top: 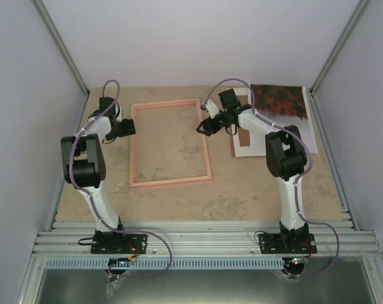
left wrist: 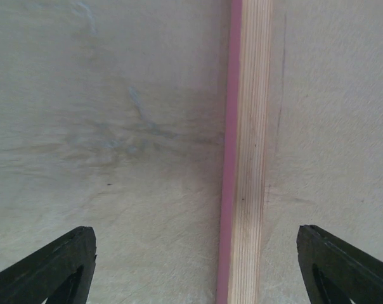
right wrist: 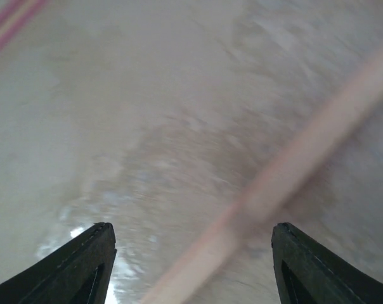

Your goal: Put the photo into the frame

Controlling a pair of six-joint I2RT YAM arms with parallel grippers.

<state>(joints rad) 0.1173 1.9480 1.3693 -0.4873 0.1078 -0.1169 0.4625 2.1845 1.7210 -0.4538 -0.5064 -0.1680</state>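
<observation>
My left tool (left wrist: 194,237) stands wide apart over the left rail of the frame (left wrist: 245,158), holding nothing; my right tool (right wrist: 191,231) is apart too, empty, above its right rail.

Pink-edged frame (left wrist: 245,152) vertical on table (left wrist: 103,126); left end effector (left wrist: 194,231) jaws spread wide either side.

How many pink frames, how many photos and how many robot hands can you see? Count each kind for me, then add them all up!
Pink frame: 1
Photo: 1
Robot hands: 2, the left hand and the right hand
Total: 4
</observation>
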